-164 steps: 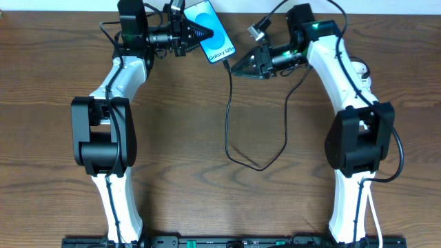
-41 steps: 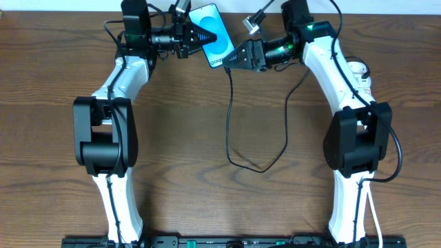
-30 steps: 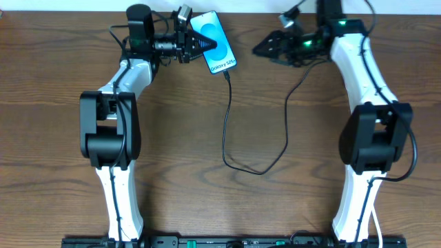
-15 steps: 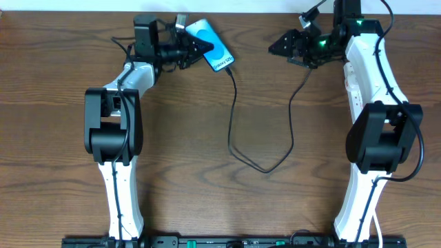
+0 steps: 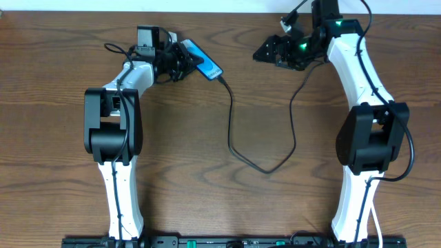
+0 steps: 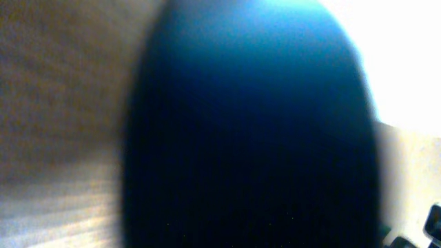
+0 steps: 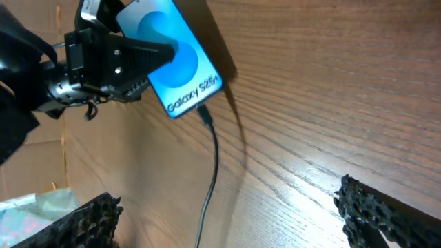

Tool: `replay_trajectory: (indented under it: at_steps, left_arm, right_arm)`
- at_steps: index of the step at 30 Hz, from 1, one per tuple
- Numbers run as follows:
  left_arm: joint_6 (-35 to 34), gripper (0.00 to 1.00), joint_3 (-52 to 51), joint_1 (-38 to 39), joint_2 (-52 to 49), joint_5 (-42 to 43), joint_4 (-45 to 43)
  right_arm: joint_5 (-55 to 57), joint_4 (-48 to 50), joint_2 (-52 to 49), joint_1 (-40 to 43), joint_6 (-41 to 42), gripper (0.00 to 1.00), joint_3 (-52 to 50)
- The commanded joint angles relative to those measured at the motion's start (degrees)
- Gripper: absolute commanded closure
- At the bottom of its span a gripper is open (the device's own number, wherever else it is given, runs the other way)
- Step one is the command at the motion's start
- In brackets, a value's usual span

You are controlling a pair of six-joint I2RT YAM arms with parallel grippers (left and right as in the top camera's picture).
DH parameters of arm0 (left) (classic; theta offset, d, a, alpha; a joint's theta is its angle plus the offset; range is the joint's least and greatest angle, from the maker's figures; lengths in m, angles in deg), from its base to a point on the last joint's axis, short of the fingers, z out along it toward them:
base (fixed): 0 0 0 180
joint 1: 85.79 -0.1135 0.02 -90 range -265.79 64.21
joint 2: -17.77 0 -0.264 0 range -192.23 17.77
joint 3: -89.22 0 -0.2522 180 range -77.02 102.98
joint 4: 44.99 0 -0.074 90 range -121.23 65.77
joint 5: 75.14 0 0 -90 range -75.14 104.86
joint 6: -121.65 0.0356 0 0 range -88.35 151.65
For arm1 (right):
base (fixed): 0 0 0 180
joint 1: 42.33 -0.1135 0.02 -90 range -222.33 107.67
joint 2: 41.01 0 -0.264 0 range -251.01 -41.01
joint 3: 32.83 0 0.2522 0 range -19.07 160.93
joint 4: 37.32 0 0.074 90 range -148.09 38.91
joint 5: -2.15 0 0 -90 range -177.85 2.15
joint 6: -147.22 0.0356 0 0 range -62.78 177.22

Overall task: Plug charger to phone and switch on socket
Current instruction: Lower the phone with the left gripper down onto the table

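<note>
My left gripper point(image 5: 185, 60) is shut on the phone point(image 5: 205, 63), which it holds tilted near the table's far side. In the right wrist view the phone point(image 7: 176, 65) shows its bright blue screen and black "Galaxy S25+" text, with the left gripper's black fingers point(image 7: 134, 54) clamped across it. The charger point(image 5: 231, 134) is a thin black cable; its connector tip point(image 7: 204, 114) sits in the phone's lower edge. My right gripper point(image 5: 262, 54) stands open to the right of the phone, holding nothing point(image 7: 231, 217). The phone point(image 6: 248, 138) fills the blurred left wrist view. The socket is out of view.
The charger's cable point(image 5: 265, 169) loops across the middle of the brown wooden table point(image 5: 179, 158) and rises to the right arm point(image 5: 303, 69). The table's far edge point(image 5: 227, 12) lies just behind both grippers. A pale crumpled thing point(image 7: 27, 213) shows at the lower left of the right wrist view.
The right gripper, up against the phone's end earlier, has drawn off to the right. The left gripper has lowered the phone; the cable follows.
</note>
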Motion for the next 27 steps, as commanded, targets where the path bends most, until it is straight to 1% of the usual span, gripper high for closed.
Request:
replay_trajectory:
  at_steps: [1, 3, 6, 8, 12, 14, 20, 22, 25, 27]
  left_arm:
    - [7.5, 0.93, 5.9, -0.1, 0.8, 8.6, 5.0]
    - [10.3, 0.93, 7.7, -0.1, 0.8, 11.0, 9.7]
    - [14.4, 0.93, 9.0, 0.0, 1.0, 11.2, 16.7]
    - [18.7, 0.93, 10.2, 0.2, 1.0, 8.7, 23.3]
    - [25.8, 0.93, 13.0, 0.9, 1.3, -1.1, 35.2]
    - [29.3, 0.93, 15.1, 1.5, 1.5, -4.2, 40.4]
    - [40.0, 0.93, 22.4, 3.9, 1.7, -4.3, 54.0]
    - [42.9, 0.93, 24.2, 5.2, 1.7, -4.2, 57.2]
    - [43.8, 0.93, 24.3, 7.0, 1.7, -4.2, 58.6]
    - [46.5, 0.93, 24.2, 8.3, 1.7, -4.2, 59.5]
  right_arm:
    - [0.9, -0.1, 1.4, -0.5, 0.0, 0.01, 0.7]
    - [0.9, -0.2, 1.4, -0.5, 0.0, 0.01, 0.7]
    - [0.8, -0.2, 1.4, -0.4, 0.7, 0.01, 0.7]
    - [0.9, -0.2, 1.4, -0.4, 0.7, 0.01, 0.7]
    - [0.9, -0.2, 1.4, -0.5, 0.7, 0.01, 0.7]
    - [0.9, -0.2, 1.4, -0.5, 0.7, 0.01, 0.7]
    - [0.9, -0.1, 1.4, -0.5, 0.7, 0.01, 0.7]
    - [0.9, 0.0, 1.4, -0.5, 0.7, 0.01, 0.7]
    - [0.9, 0.0, 1.4, -0.5, 0.7, 0.01, 0.7]
    - [0.9, 0.0, 1.4, -0.5, 0.7, 0.01, 0.7]
